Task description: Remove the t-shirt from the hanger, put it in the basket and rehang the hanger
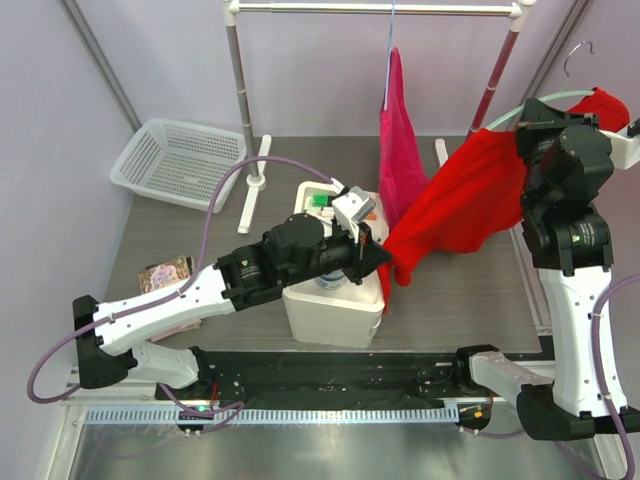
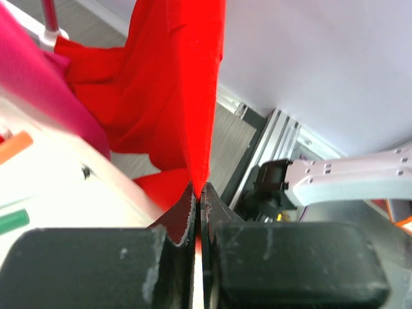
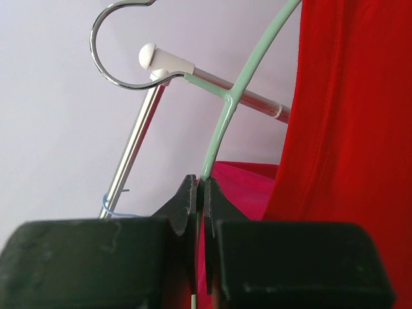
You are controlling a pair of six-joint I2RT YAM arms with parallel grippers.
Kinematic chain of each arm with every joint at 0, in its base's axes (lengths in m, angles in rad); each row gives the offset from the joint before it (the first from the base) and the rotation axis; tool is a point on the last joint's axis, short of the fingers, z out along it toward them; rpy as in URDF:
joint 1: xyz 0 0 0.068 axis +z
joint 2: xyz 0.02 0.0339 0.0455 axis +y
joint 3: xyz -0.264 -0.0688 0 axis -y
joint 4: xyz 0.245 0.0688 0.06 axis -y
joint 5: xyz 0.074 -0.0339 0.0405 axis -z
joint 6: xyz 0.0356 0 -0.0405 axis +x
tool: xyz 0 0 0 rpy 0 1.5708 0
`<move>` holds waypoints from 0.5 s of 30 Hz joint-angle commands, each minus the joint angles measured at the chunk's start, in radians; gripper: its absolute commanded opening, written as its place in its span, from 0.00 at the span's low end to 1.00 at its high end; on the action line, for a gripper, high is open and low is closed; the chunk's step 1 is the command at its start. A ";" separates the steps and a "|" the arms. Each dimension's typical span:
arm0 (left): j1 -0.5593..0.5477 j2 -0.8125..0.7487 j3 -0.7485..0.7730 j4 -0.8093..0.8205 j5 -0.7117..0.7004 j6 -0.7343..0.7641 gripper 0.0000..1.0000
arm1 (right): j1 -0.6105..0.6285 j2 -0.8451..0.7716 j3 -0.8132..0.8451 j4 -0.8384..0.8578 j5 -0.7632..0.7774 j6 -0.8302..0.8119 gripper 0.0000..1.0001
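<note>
A red t-shirt (image 1: pixel 465 200) hangs stretched between the two arms, still draped on a pale green hanger (image 1: pixel 540 100) with a metal hook (image 1: pixel 578 50). My left gripper (image 1: pixel 385 255) is shut on the shirt's lower edge (image 2: pixel 199 129) and holds it taut. My right gripper (image 1: pixel 530 125) is shut on the green hanger wire (image 3: pixel 222 122), with the hook (image 3: pixel 116 45) above it and the red cloth (image 3: pixel 354 148) to its right.
A magenta garment (image 1: pixel 400 150) hangs on a blue hanger from the clothes rack (image 1: pixel 375 8) at the back. A white box (image 1: pixel 330 300) sits under the left arm. A white basket (image 1: pixel 180 160) stands at back left.
</note>
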 commanded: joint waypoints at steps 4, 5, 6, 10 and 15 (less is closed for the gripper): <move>0.001 -0.071 -0.061 0.076 0.089 -0.032 0.00 | -0.007 0.005 0.153 0.147 0.097 -0.114 0.01; 0.001 -0.064 -0.058 0.081 0.092 -0.036 0.00 | -0.007 -0.009 0.152 0.146 0.062 -0.107 0.01; -0.001 -0.036 -0.038 0.086 0.097 -0.037 0.00 | -0.007 -0.018 0.141 0.144 0.045 -0.101 0.01; 0.002 0.036 0.052 0.078 0.083 -0.029 0.06 | -0.007 -0.056 0.107 0.121 -0.041 -0.087 0.01; 0.010 0.130 0.245 0.000 0.086 0.005 0.61 | -0.007 -0.072 0.098 0.080 -0.133 -0.071 0.01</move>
